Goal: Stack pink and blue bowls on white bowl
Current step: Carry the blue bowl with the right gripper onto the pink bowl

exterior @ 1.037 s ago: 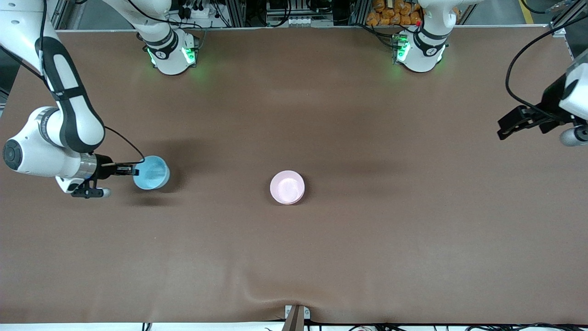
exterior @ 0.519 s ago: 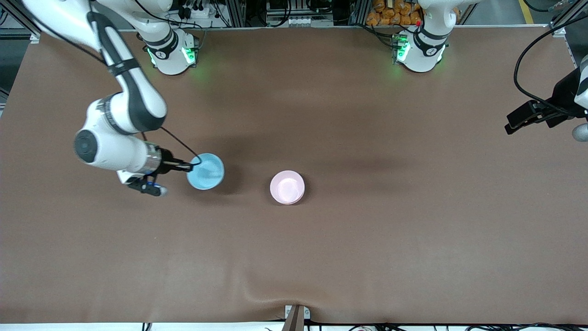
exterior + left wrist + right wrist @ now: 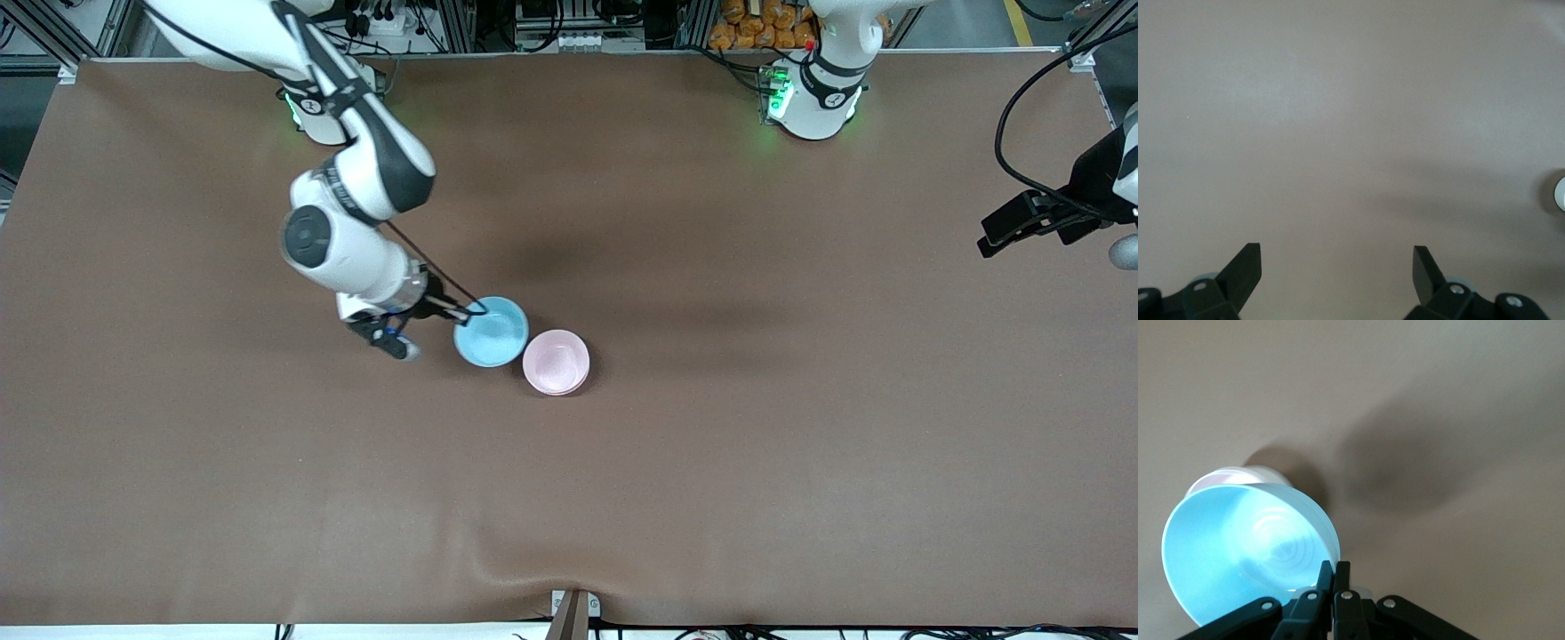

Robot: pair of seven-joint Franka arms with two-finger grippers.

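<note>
Bowls first, from the front: your right gripper (image 3: pixel 462 312) pinches the rim of the sky-blue bowl (image 3: pixel 491 332), held just beside the pink bowl (image 3: pixel 556 362), which seems already nested on the white one mid-table. Only blue remains to stack. Left wrist view: your left gripper (image 3: pixel 1337 265) waits, jaws apart, empty. Right wrist view: the blue bowl is smooth and glossy inside.

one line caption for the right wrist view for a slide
Right gripper pinching the blue bowl's rim, carrying it above the brown table toward the pink bowl.
</note>
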